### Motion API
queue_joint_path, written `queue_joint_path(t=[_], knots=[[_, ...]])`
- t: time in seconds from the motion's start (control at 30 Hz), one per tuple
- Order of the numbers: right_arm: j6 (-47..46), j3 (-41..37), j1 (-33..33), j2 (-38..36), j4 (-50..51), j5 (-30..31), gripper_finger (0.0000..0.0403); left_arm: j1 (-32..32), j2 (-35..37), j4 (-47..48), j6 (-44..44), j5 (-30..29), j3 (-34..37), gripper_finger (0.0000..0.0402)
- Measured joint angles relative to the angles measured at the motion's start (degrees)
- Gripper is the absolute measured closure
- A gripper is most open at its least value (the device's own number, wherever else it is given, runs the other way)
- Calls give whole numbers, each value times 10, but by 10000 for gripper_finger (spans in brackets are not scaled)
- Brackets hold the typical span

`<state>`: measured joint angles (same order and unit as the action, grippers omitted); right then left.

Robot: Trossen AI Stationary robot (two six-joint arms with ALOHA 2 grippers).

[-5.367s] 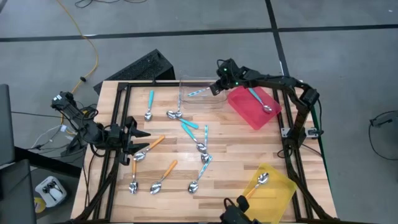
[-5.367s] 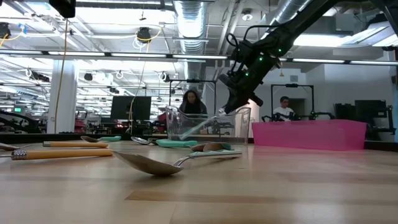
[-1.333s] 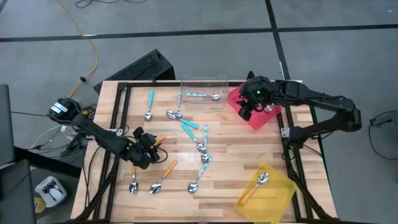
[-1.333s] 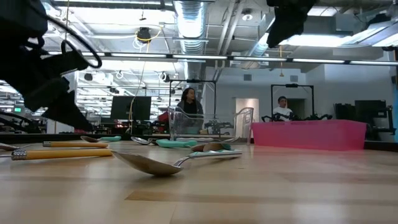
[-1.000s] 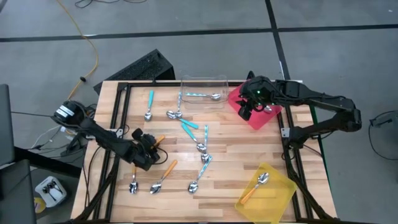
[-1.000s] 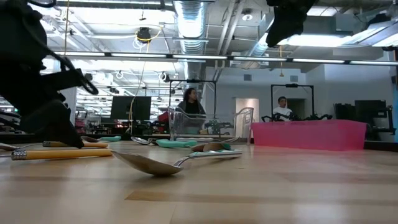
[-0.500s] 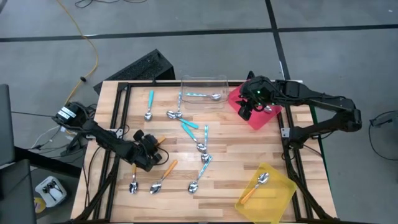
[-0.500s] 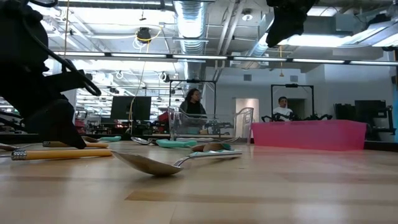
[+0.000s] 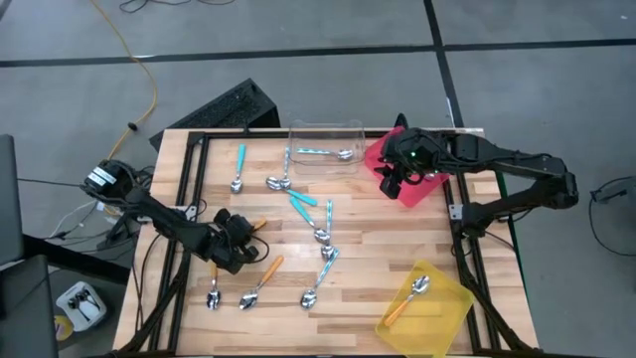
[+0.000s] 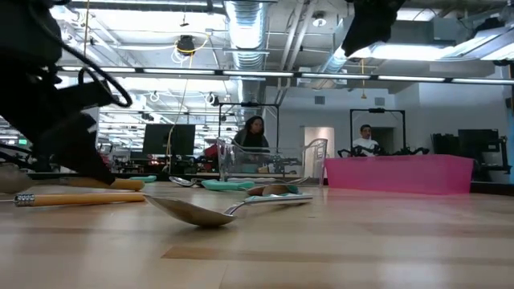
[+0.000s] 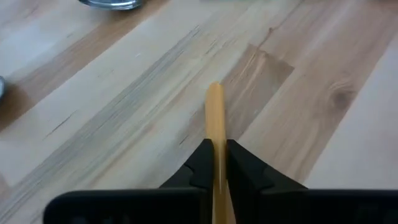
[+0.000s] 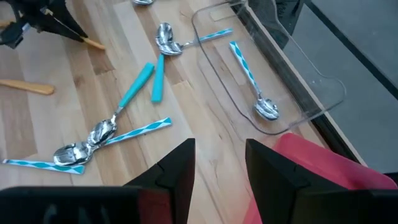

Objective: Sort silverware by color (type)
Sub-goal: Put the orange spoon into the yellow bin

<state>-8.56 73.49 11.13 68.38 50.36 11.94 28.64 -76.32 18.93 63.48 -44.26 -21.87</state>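
My left gripper is low over the table's left half, shut on an orange-handled spoon whose bowl it hides. My right gripper hangs open above the left rim of the red tray, with nothing between its fingers. Several spoons lie flat on the wood: teal ones, patterned light-blue ones, and orange ones. One light-blue spoon lies in the clear tray. My left gripper pinches the orange handle between its two fingers, one on each long side. The handle runs forward along the fingers, and its free end sticks out past the tips. The fingers slant down from the table's left. The gripper hides the bowl end.
A yellow tray at the near right corner holds one orange spoon. The red tray stands at the far right, beside the clear tray. Bare wood lies between the spoon cluster and the right edge. People show in the room beyond the table.
My left gripper has taken hold of the orange spoon's handle, staying at almost the same spot on the table's left half. The other spoons have kept their places.
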Motion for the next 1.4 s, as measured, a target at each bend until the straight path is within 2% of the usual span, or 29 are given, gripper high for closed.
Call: queue_joint_path(t=[0.23, 0.43, 0.57, 0.77, 1.03, 1.23, 1.4], knots=[[-1, 0, -33, 0, -42, 3, 239, 8, 107, -7, -46, -89, 0, 398], [39, -47, -111, 0, -211, 52, 239, 32, 204, -66, -142, -194, -1, 398], [56, -98, -141, 0, -298, 61, 239, 40, 252, -108, -215, -211, -1, 399], [25, -179, -154, 0, -378, 63, 239, 42, 290, -122, -270, -214, -2, 400], [-25, -216, -164, 0, -375, 62, 239, 15, 259, -129, -282, -136, -2, 390], [-22, -216, -178, 0, -394, 62, 239, 3, 194, -226, -364, -76, -2, 321], [-21, -216, -178, 0, -393, 62, 239, -23, 131, -295, -410, -71, -3, 253]])
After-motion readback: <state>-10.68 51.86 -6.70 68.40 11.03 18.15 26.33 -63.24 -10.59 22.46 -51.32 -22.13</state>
